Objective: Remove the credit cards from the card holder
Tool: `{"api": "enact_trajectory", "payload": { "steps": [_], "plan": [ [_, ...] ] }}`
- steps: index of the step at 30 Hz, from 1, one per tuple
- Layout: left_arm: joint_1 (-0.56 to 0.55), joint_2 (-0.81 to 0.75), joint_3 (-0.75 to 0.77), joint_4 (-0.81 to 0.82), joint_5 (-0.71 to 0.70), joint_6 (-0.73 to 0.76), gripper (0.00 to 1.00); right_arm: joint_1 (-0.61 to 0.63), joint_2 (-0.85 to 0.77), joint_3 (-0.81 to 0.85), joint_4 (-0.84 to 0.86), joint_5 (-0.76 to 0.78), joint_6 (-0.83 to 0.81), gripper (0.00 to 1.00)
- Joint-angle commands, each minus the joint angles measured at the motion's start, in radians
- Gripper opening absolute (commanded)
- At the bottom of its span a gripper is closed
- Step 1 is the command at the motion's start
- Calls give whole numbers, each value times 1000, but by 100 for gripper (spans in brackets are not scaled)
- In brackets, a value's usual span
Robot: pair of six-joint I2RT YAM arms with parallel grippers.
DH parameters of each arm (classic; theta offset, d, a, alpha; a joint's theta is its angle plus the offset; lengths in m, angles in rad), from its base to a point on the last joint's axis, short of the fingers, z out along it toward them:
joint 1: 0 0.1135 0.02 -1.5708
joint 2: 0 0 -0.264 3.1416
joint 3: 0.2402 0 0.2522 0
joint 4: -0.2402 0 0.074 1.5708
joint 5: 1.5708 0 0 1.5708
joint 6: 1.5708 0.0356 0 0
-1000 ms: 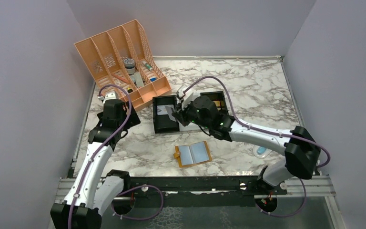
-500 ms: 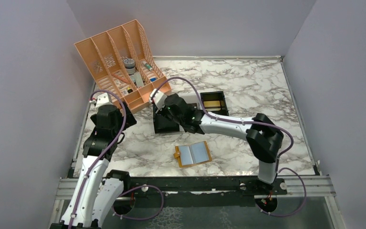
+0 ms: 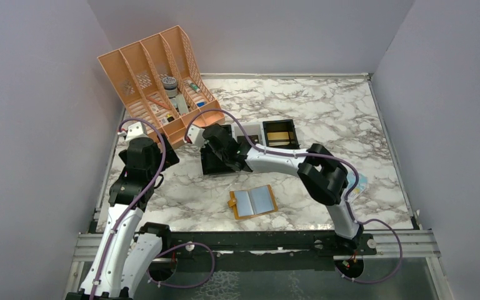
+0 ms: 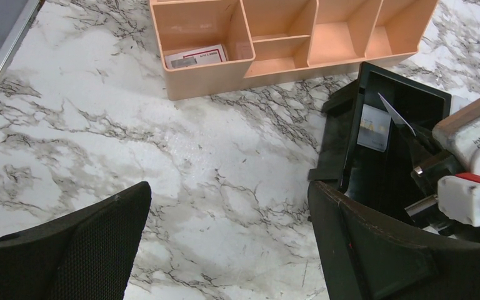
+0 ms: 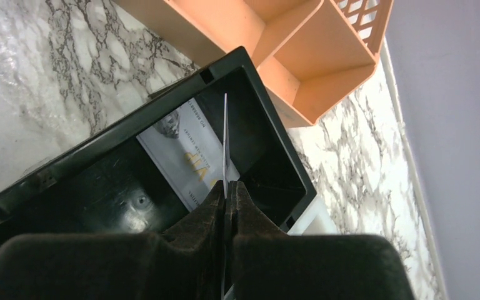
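The tan card holder (image 3: 253,201) lies open like a book on the marble, pale blue-grey panels up, in front of the bins. My right gripper (image 5: 226,187) is shut on a thin credit card (image 5: 225,137), held edge-on above the left black bin (image 5: 100,150). Another credit card (image 5: 181,156) lies flat on that bin's floor. From the top view the right gripper (image 3: 217,150) reaches far left over the bin. My left gripper (image 4: 228,206) stands open over bare marble, left of the bin (image 4: 350,144), holding nothing.
An orange desk organizer (image 3: 156,81) with several compartments stands just behind the left bin. A second black bin (image 3: 279,134) with something tan inside sits to the right. A clear-blue packet (image 3: 357,183) lies near the right arm's elbow.
The right arm has come down and turned with the card, over the left bin. The left arm drew back a little, then held still.
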Motion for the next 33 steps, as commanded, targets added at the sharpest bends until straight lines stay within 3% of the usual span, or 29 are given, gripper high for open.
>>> {"api": "enact_trajectory", "payload": {
  "steps": [1,18,28,33],
  "plan": [
    [6,-7,-6,12,-27,10,99,4,61,49,24,43,-100,1],
    [15,-18,-5,11,-33,11,99,-13,176,122,26,7,-179,4],
    [16,-12,-5,11,-25,14,99,-18,190,129,-8,-34,-171,24],
    [17,-8,-5,12,-21,14,99,-20,188,121,-9,-43,-167,29]
  ]
}}
